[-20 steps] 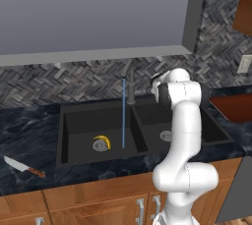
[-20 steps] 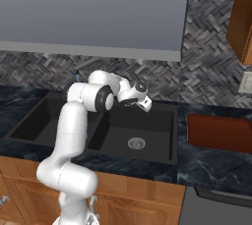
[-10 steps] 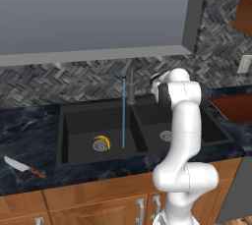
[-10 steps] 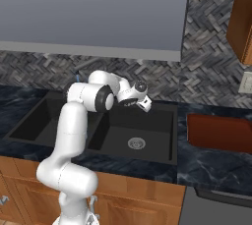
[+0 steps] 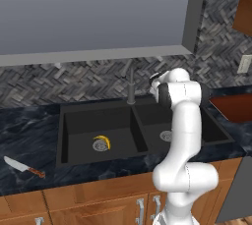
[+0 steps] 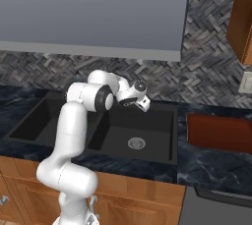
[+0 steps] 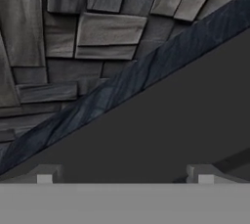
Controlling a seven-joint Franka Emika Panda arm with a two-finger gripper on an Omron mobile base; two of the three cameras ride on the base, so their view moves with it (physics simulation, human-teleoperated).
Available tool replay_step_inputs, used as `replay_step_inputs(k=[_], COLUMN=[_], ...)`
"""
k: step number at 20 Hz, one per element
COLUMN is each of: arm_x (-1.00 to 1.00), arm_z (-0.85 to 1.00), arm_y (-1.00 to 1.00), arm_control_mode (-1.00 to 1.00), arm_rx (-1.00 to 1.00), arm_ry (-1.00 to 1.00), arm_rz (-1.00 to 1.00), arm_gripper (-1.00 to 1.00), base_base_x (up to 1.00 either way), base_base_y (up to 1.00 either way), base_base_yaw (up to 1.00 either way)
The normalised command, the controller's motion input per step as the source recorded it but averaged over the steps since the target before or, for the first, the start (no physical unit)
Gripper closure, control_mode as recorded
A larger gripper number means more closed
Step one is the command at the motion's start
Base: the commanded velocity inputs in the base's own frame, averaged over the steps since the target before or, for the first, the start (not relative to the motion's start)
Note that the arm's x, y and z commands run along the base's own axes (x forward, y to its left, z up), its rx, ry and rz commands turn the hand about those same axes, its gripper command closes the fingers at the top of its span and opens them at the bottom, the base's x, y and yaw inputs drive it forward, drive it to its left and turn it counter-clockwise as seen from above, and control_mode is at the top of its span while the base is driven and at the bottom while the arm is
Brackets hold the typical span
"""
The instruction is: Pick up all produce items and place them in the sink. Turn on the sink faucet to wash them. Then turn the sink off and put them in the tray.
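Small curved yellow banana lies beside left drain of matte black double-basin sink. Two-finger gripper released, empty, beside slim dark grey faucet. Best next: grab banana mid-body, not its tip.

- The sink was matte black, with a round silver drain in its right basin.
- The banana was yellow.
- The faucet was dark grey.
- The tray was reddish-brown.
- The counter was black with bluish marbling.
- The backsplash was grey herringbone tile.
- The knife had a silver blade and a red handle.
- The cabinets were warm brown wood.
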Motion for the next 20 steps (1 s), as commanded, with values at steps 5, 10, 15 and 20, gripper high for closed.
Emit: replay_step_inputs(k=[5, 10, 15, 20], arm_x=[0.00, 0.00, -0.06, -0.82], arm_z=[0.00, 0.00, 0.05, 0.45], arm_y=[0.59, 0.66, 0.29, -0.01], arm_control_mode=[-1.00, -1.00, -1.00, -1.00], arm_rx=[0.00, -0.01, -0.03, -0.06], arm_ry=[0.00, 0.00, 0.00, -0.13], arm_rz=[0.02, 0.01, 0.00, 0.00], arm_gripper=[-1.00, -1.00, -1.00, -1.00], base_base_x=[0.00, 0.00, 0.00, 0.00], base_base_y=[0.00, 0.00, 0.00, 0.00], base_base_yaw=[0.00, 0.00, 0.00, 0.00])
